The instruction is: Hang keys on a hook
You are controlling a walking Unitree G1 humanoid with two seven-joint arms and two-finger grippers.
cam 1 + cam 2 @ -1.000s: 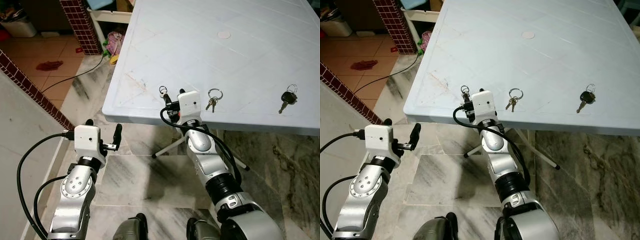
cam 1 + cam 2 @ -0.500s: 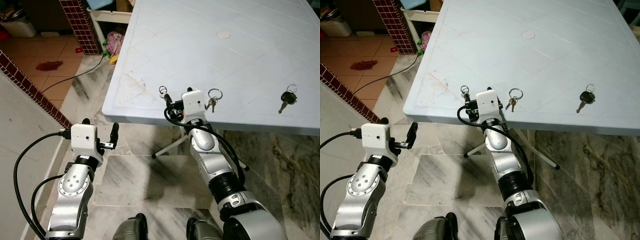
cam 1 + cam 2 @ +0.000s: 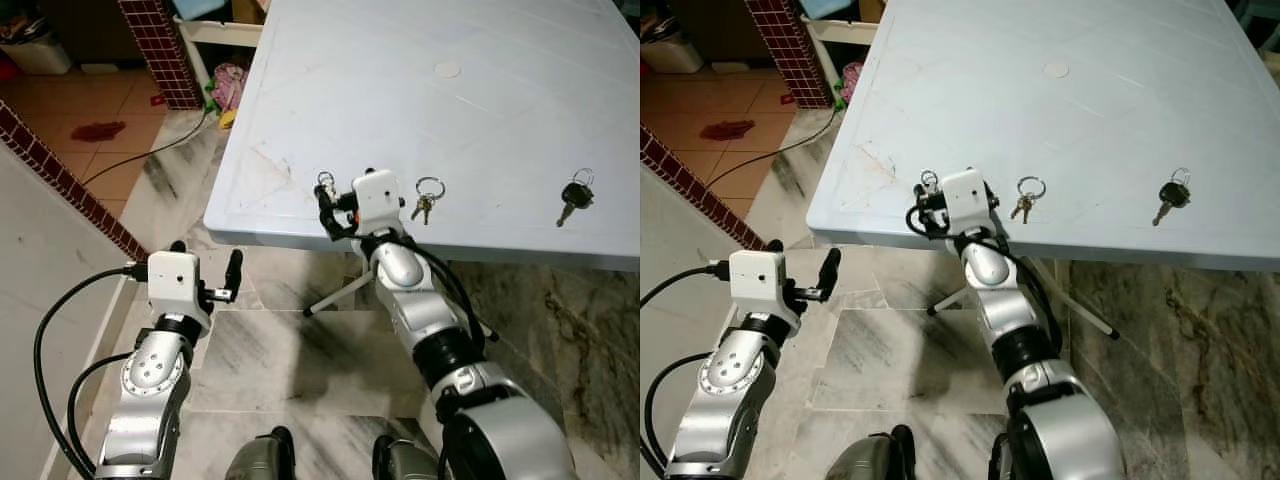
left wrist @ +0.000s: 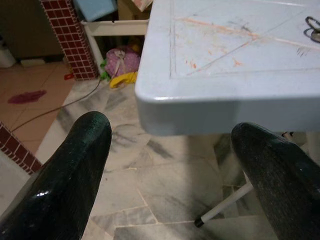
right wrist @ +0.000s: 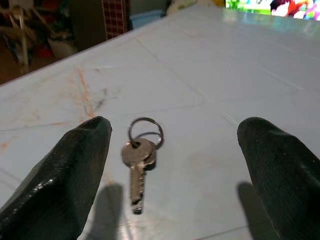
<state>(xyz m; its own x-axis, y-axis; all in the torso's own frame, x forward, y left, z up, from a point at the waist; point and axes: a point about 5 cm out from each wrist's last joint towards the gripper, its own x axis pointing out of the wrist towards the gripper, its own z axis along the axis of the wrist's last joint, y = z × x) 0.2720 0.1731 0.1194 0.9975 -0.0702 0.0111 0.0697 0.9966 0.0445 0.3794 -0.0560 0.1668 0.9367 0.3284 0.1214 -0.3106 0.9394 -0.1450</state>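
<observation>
Three key sets lie near the front edge of the pale blue table: a small silver key on a ring, a ringed bunch and a black-headed key. My right gripper is open over the table's front edge, right at the small silver key. In the right wrist view that key lies flat on the table between the two spread fingers, touching neither. My left gripper is open and holds nothing, below and left of the table corner.
A brick pillar and a low brick edge stand to the left. A black cable, a red cloth and a pink bundle lie on the floor. A white disc sits mid-table. A metal leg slants under the table.
My right gripper has swung left and forward over the table edge, closing in on the small silver key. The left arm has shifted only slightly.
</observation>
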